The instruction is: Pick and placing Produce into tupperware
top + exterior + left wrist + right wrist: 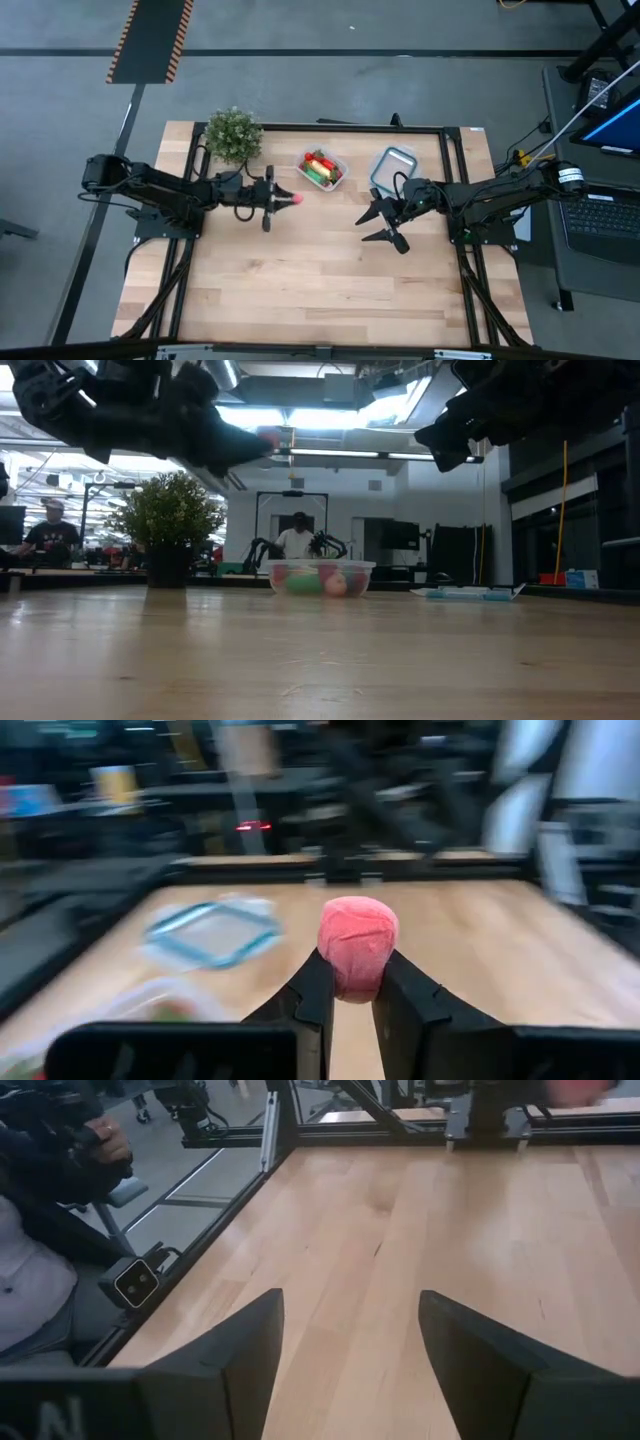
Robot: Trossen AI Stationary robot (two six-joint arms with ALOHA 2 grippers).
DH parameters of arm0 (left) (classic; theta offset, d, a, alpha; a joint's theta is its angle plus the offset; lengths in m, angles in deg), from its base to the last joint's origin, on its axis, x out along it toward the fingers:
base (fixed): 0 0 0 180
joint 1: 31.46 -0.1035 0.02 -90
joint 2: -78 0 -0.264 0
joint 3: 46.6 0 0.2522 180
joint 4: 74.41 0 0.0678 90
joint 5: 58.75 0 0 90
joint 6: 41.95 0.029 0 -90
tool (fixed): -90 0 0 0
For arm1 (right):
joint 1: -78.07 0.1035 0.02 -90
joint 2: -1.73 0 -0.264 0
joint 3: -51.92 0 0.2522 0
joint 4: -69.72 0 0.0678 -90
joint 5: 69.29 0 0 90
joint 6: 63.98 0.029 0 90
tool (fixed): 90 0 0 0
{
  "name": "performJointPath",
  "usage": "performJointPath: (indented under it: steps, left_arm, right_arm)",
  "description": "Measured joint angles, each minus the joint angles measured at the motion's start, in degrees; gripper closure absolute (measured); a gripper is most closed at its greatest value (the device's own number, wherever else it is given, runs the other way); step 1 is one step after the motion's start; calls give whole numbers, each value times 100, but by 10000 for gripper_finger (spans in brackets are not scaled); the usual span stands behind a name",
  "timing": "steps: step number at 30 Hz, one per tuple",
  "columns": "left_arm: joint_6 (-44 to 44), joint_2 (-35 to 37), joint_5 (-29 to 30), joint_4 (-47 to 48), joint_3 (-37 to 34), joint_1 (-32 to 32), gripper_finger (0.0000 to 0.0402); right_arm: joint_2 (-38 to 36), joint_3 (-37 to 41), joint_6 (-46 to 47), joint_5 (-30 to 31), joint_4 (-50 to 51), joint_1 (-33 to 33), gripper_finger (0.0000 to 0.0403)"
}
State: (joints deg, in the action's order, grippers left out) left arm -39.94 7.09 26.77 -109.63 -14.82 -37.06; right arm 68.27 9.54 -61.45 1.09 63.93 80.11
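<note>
Far left of the table [330, 290], a bushy potted plant [233, 134] stands near the far edge; in the low view it sits left of the clear container.

Left arm reaches in from the left side. Left gripper [290, 200] is up off the table, just right of the plant and a bit nearer, fingers clamped on a small pink-red fruit [357, 945]. Wrist view shows the fruit pinched between the two dark fingers [315, 995], sticking out past the tips. In the high view the fruit is the pink dot at the gripper tip, just left of and slightly nearer than the container, not over it.

Center, far side: the clear tupperware [323, 169] sits on the wood w/ produce already inside, a red piece [318, 160], a green piece [318, 176] and a bit of yellow. Low view shows green and pinkish shapes through its wall.

Right of that, touching nothing, a clear blue-rimmed lid [392, 168] lies flat near the far edge.

Right gripper [384, 222] hangs just near of the lid, right of center, fingers spread wide, nothing between them. Its wrist view shows only bare wood between the fingers [250, 1345].

Beyond the table, a person [296, 540] is visible in the room behind the container, another person [50, 532] at far left.
</note>
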Motion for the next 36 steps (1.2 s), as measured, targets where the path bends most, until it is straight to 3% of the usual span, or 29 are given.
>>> performJointPath:
  steps: [4, 12, 23, 29, 36]
  left_arm:
    - [-127, -12, 969, 16, 0, 0, 359]
    - [-21, -706, 1902, 307, 372, -52, 359]
    - [238, -1862, 1151, 3351, 2509, -1040, 360]
    - [454, -2316, 555, 4475, 3447, -1379, 360]
    - [789, -3164, 558, 5784, 4544, -1471, 360]
  right_arm:
    - [0, 0, 0, 2, 0, 0, 169]
    - [0, 0, -16, 93, -10, 0, 169]
    - [0, 0, -4, 203, 101, -4, 169]
    - [0, 0, -4, 203, 184, -4, 169]
    - [0, 0, -9, 201, 191, -4, 169]
